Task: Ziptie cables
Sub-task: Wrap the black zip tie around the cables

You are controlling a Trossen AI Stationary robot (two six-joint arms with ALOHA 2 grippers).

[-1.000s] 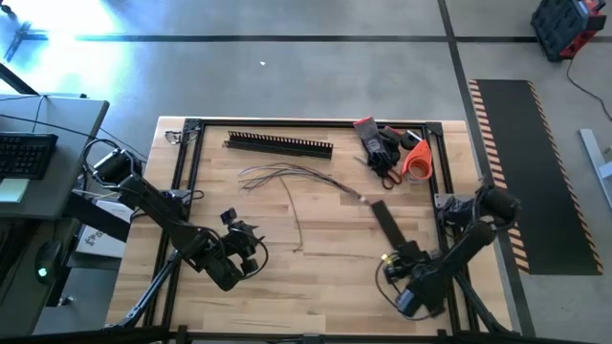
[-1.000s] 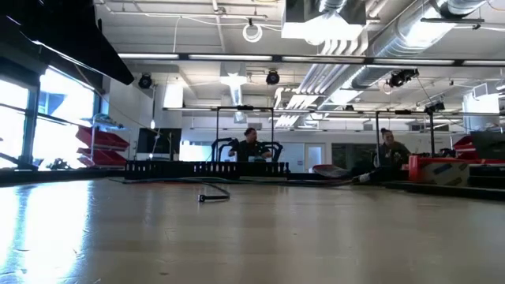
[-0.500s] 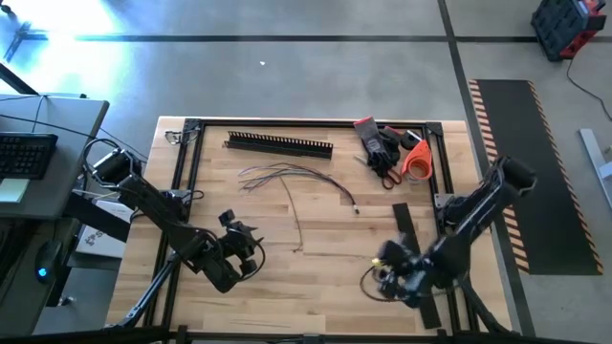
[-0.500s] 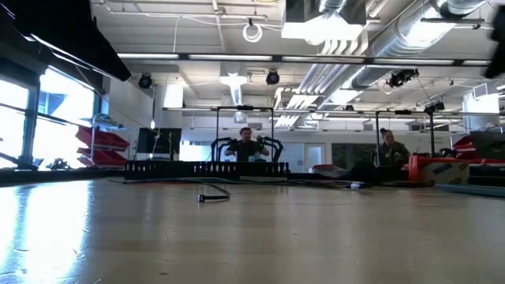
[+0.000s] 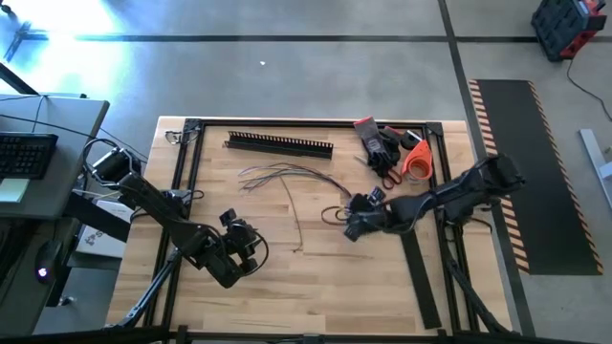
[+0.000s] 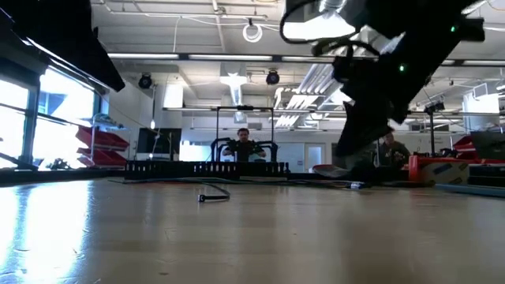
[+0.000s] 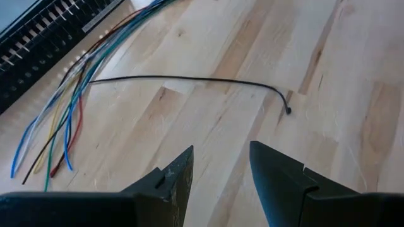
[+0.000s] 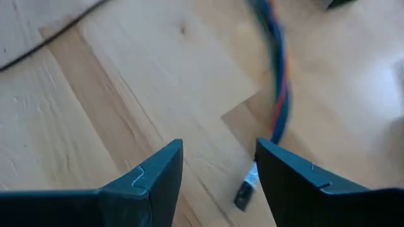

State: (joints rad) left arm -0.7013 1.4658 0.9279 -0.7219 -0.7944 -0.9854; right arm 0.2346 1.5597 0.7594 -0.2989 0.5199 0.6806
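Left hand (image 5: 247, 250), fingers spread and empty, was held over the bench (image 5: 316, 277) near the loose zip tie (image 7: 189, 80). Farther right, the cables (image 5: 287, 175) were seen unbundled at mid-bench. Right hand (image 5: 352, 225), likewise spread, was poised at their end; nothing was judged tied yet.

A slotted duct (image 5: 278, 144) lies along the table's (image 5: 316, 287) far edge — gloves (image 5: 378, 145) and orange tape (image 5: 417, 160) beside it.
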